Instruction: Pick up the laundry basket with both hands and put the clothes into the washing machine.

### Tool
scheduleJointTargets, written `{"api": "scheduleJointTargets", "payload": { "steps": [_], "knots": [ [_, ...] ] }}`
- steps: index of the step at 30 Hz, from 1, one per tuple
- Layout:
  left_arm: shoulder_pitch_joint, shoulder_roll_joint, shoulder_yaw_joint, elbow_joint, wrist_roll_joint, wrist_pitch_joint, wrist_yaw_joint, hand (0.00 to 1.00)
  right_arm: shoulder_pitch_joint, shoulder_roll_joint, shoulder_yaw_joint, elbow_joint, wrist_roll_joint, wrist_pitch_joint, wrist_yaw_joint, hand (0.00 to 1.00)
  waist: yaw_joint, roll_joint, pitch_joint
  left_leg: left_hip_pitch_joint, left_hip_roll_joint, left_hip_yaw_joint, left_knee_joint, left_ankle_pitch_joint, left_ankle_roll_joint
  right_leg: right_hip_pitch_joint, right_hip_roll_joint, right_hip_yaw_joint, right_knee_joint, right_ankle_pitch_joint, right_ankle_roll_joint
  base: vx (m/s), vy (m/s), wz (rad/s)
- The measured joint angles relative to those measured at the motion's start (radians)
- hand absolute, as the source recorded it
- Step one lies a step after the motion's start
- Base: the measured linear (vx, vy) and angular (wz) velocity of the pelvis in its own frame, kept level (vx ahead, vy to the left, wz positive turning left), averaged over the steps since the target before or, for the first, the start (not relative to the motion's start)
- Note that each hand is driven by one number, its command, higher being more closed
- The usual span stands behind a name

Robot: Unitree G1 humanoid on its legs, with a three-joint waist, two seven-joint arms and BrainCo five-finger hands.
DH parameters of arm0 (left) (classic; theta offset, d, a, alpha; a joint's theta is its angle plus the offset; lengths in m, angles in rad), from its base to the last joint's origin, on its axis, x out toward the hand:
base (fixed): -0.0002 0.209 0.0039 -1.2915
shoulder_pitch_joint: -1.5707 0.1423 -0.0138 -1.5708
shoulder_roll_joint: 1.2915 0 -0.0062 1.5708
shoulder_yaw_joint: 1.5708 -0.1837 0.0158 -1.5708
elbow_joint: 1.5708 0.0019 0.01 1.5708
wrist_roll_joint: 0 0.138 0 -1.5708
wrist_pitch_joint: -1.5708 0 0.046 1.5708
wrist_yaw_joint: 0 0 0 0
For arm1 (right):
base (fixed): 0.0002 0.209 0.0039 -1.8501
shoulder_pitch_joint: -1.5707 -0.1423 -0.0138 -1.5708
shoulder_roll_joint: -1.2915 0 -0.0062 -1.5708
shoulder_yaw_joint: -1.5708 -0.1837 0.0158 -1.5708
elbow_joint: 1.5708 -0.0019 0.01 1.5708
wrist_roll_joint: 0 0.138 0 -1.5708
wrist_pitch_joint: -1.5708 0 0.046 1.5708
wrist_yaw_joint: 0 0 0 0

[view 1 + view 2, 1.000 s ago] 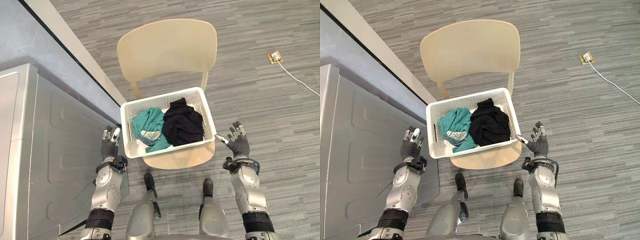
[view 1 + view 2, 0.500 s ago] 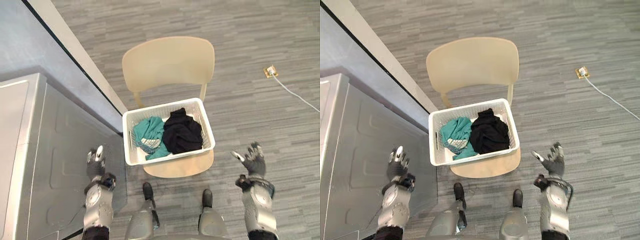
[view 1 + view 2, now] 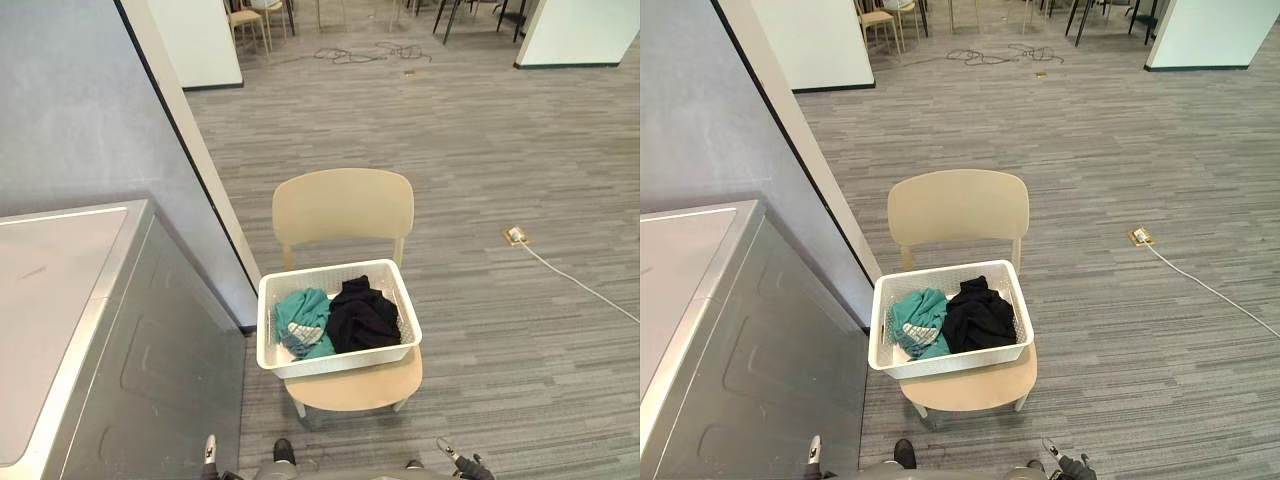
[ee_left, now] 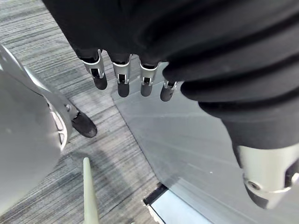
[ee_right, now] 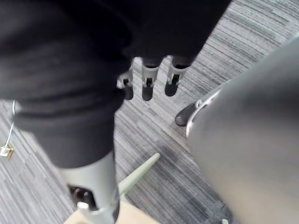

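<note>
A white laundry basket [image 3: 338, 360] sits in the centre of the frame on the seat of a pale chair [image 3: 343, 205], holding a teal garment [image 3: 300, 318] and a black garment [image 3: 362, 318]. The seat likely keeps it raised for a two-handed lift, near the grey washing machine [image 3: 120, 370] at the lower left. The left hand [image 4: 122, 77] and right hand [image 5: 147, 86] sit at the bottom edge of the eye views, well apart from the basket, fingers straight and empty, so the lift is not yet begun.

clothes [image 3: 340, 318] in laundry basket [image 3: 338, 362] on chair [image 3: 343, 205], ahead of and between left robot hand [image 3: 210, 447] and right robot hand [image 3: 464, 466], washing machine [image 3: 150, 370] beside left robot hand
</note>
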Motion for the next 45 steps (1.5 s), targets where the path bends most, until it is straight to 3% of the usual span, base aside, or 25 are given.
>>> {"api": "scheduleJointTargets", "payload": {
  "steps": [4,7,8,10,11,12,15,16,18,21,23,26,27,28,29,30,31,33,35,36,37,39,40,42,45],
  "knots": [
    [-0.026,0.001,0.029,0.000,0.000,0.001,-0.012,0.00,-0.032,-0.033,0.070,0.039,-0.088,0.018,0.026,0.00,0.005,-0.006,-0.005,-0.097,0.011,-0.091,0.110,0.005,0.017,-0.035,0.000,-0.083,0.081,-0.046,-0.017,-0.03,-0.050,0.70],
    [-0.056,0.004,0.020,-0.001,-0.010,-0.002,-0.012,0.00,-0.077,-0.067,0.098,0.046,-0.115,0.028,0.031,0.00,0.007,0.026,-0.009,-0.158,0.033,-0.172,0.033,0.023,0.067,-0.094,0.052,-0.139,0.155,-0.089,-0.080,-0.06,-0.049,1.01],
    [-0.077,0.026,0.045,0.006,-0.010,0.000,-0.008,0.00,-0.127,-0.041,0.075,0.062,-0.123,0.026,0.031,0.00,0.013,-0.017,0.010,-0.182,0.030,-0.043,0.116,-0.056,0.135,-0.089,-0.006,-0.179,0.141,-0.072,-0.058,-0.09,-0.037,1.02],
    [-0.094,0.033,0.045,0.013,-0.010,-0.002,-0.012,0.00,-0.151,-0.050,0.063,0.062,-0.144,0.025,0.029,0.00,0.026,-0.047,0.036,-0.234,0.058,0.006,0.507,-0.097,0.162,-0.076,-0.059,-0.206,0.162,-0.070,-0.062,-0.07,-0.019,0.58],
    [-0.065,0.033,0.040,0.033,-0.009,-0.001,-0.013,0.00,-0.147,-0.059,0.045,0.041,-0.149,0.024,0.029,0.00,0.019,-0.037,0.040,-0.175,0.093,0.004,0.708,-0.157,0.108,-0.030,-0.081,-0.236,0.157,-0.069,-0.062,-0.07,0.009,0.38],
    [-0.058,0.034,0.029,0.049,-0.009,0.000,-0.013,0.00,-0.146,-0.060,0.035,0.036,-0.148,0.023,0.027,0.00,0.013,-0.029,0.037,-0.143,0.110,0.000,0.738,-0.168,0.092,-0.018,-0.086,-0.245,0.156,-0.069,-0.062,-0.08,0.079,0.49],
    [-0.053,0.041,-0.014,0.099,0.002,0.003,-0.013,0.00,-0.145,-0.090,-0.003,0.053,-0.134,0.023,0.026,0.00,-0.021,0.004,0.016,-0.034,0.220,-0.047,0.637,-0.129,0.063,-0.039,-0.113,-0.317,0.187,-0.051,-0.032,-0.03,0.214,0.81],
    [-0.054,0.043,-0.025,0.099,0.006,0.004,-0.011,0.00,-0.146,-0.100,-0.015,0.065,-0.129,0.024,0.027,0.00,-0.029,0.011,0.013,-0.018,0.220,-0.064,0.549,-0.093,0.047,-0.050,-0.120,-0.341,0.198,-0.046,-0.024,0.01,0.298,1.15],
    [-0.060,0.075,-0.107,0.095,0.022,0.004,-0.010,0.00,-0.154,-0.109,-0.043,0.123,-0.129,0.031,0.029,0.00,-0.047,-0.006,0.011,0.000,0.139,-0.113,0.362,-0.145,-0.033,-0.079,-0.168,-0.399,0.221,-0.009,-0.036,-0.01,0.358,1.25],
    [-0.062,0.125,-0.207,0.094,0.022,0.004,-0.008,0.00,-0.152,-0.089,-0.042,0.158,-0.129,0.045,0.028,0.00,-0.045,-0.011,0.009,0.026,0.124,-0.124,0.284,-0.197,-0.109,-0.061,-0.191,-0.415,0.231,0.026,-0.022,-0.02,0.366,0.72],
    [-0.069,0.134,-0.269,0.083,0.022,0.000,-0.008,0.00,-0.155,-0.084,-0.024,0.155,-0.129,0.046,0.027,0.00,-0.045,-0.022,0.012,0.066,0.085,-0.115,0.238,-0.204,-0.117,-0.043,-0.231,-0.414,0.237,0.053,0.006,-0.04,0.224,0.25],
    [-0.086,0.120,-0.357,0.076,0.073,-0.012,-0.010,0.00,-0.149,-0.076,-0.004,0.117,-0.122,0.044,0.024,0.00,-0.049,-0.018,0.016,0.083,0.010,-0.121,0.203,-0.219,-0.089,-0.055,-0.324,-0.409,0.307,0.111,-0.013,-0.07,0.172,0.37],
    [-0.090,0.117,-0.379,0.077,0.096,-0.015,-0.010,0.00,-0.139,-0.068,-0.009,0.085,-0.110,0.038,0.021,0.00,-0.054,-0.016,0.024,0.097,-0.012,-0.132,0.191,-0.228,-0.072,-0.062,-0.358,-0.389,0.363,0.142,-0.056,-0.05,0.145,0.57],
    [-0.088,0.115,-0.397,0.077,0.126,-0.017,-0.010,0.00,-0.127,-0.069,-0.009,0.058,-0.109,0.037,0.020,0.00,-0.057,-0.005,0.026,0.112,-0.021,-0.150,0.179,-0.235,-0.059,-0.084,-0.362,-0.312,0.422,0.207,-0.142,-0.09,0.175,0.70],
    [-0.081,0.108,-0.397,0.076,0.150,-0.017,-0.010,0.00,-0.116,-0.068,0.000,0.044,-0.108,0.036,0.021,0.00,-0.056,0.003,0.026,0.120,-0.020,-0.157,0.168,-0.242,-0.047,-0.111,-0.347,-0.227,0.461,0.273,-0.176,-0.08,0.117,0.56],
    [-0.083,0.095,-0.397,0.076,0.162,-0.018,-0.011,0.00,-0.112,-0.064,0.003,0.034,-0.107,0.034,0.022,0.00,-0.056,0.026,0.024,0.123,-0.010,-0.166,0.158,-0.261,-0.029,-0.135,-0.323,-0.159,0.501,0.258,-0.150,-0.08,0.084,0.38],
    [-0.075,0.107,-0.388,0.078,0.182,-0.016,-0.010,0.00,-0.113,-0.037,0.005,0.027,-0.103,0.027,0.024,0.00,-0.041,0.013,0.026,0.130,0.004,-0.182,0.147,-0.266,-0.020,-0.187,-0.247,-0.057,0.621,0.124,-0.054,-0.06,0.003,0.30],
    [-0.071,0.124,-0.340,0.075,0.200,-0.008,-0.012,0.00,-0.113,0.012,0.018,0.012,-0.084,0.024,0.031,0.00,-0.026,-0.033,0.027,0.115,0.013,-0.217,0.146,-0.266,-0.020,-0.241,-0.074,-0.028,0.730,-0.074,-0.050,-0.03,-0.060,0.43],
    [-0.074,0.117,-0.289,0.077,0.228,0.003,-0.012,0.00,-0.112,0.021,0.015,0.012,-0.060,0.022,0.031,0.00,-0.028,-0.039,0.024,0.093,0.011,-0.246,0.144,-0.266,-0.020,-0.232,0.028,-0.046,0.648,-0.189,-0.037,0.05,-0.062,0.52],
    [-0.079,0.106,-0.263,0.077,0.242,0.003,-0.013,0.00,-0.110,0.025,0.010,0.023,-0.057,0.021,0.031,0.00,-0.028,-0.048,0.016,0.079,0.002,-0.247,0.137,-0.251,-0.027,-0.164,0.042,-0.034,0.536,-0.227,-0.043,0.07,-0.034,0.45],
    [-0.077,0.104,-0.243,0.077,0.250,0.004,-0.015,0.00,-0.112,0.024,-0.001,0.033,-0.050,0.022,0.033,0.00,-0.022,-0.047,0.018,0.073,-0.004,-0.246,0.140,-0.224,-0.034,-0.149,0.051,-0.028,0.505,-0.237,-0.057,0.09,-0.058,0.54],
    [-0.101,0.077,-0.216,0.062,0.269,0.010,-0.015,0.00,-0.103,0.010,-0.049,0.027,-0.027,0.022,0.044,0.00,-0.035,-0.022,0.022,0.059,0.006,-0.243,0.142,-0.159,0.012,-0.175,0.071,-0.012,0.562,-0.201,-0.125,0.08,-0.108,0.78],
    [-0.107,0.056,-0.194,0.055,0.275,0.009,-0.015,0.00,-0.092,0.002,-0.051,0.017,-0.023,0.021,0.048,0.00,-0.035,0.007,0.019,0.055,0.042,-0.241,0.141,-0.153,0.007,-0.176,0.107,0.004,0.502,-0.254,-0.131,0.08,-0.130,0.77],
    [-0.119,0.062,-0.151,0.059,0.275,0.013,-0.018,0.00,-0.079,0.017,-0.051,0.030,-0.023,0.022,0.049,0.00,-0.035,-0.007,0.013,0.053,0.051,-0.246,0.136,-0.165,-0.006,-0.086,0.123,-0.025,0.276,-0.181,-0.126,0.07,-0.137,0.84],
    [-0.129,0.030,-0.121,0.041,0.274,0.010,-0.013,0.00,-0.097,0.001,-0.026,0.028,-0.024,0.024,0.045,0.00,-0.033,0.002,0.007,0.040,0.063,-0.201,0.150,-0.159,-0.013,-0.072,0.130,-0.076,0.269,-0.180,-0.129,0.06,-0.067,0.50]
  ]
}}
